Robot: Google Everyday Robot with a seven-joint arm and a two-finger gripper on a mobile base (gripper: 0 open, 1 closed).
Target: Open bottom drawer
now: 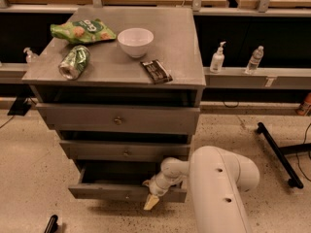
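Speckled floor (29, 178), grey cabinet (180, 47) mid-frame. Bottom drawer (97, 192): lower centre, pulled partly out, interior showing. Gripper (151, 201): at the drawer front, right of its middle, on white arm (218, 188); partly open.

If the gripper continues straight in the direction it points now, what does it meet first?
Probably the floor. The gripper is at the front of the bottom drawer, pointing down and slightly left; depth is unclear.
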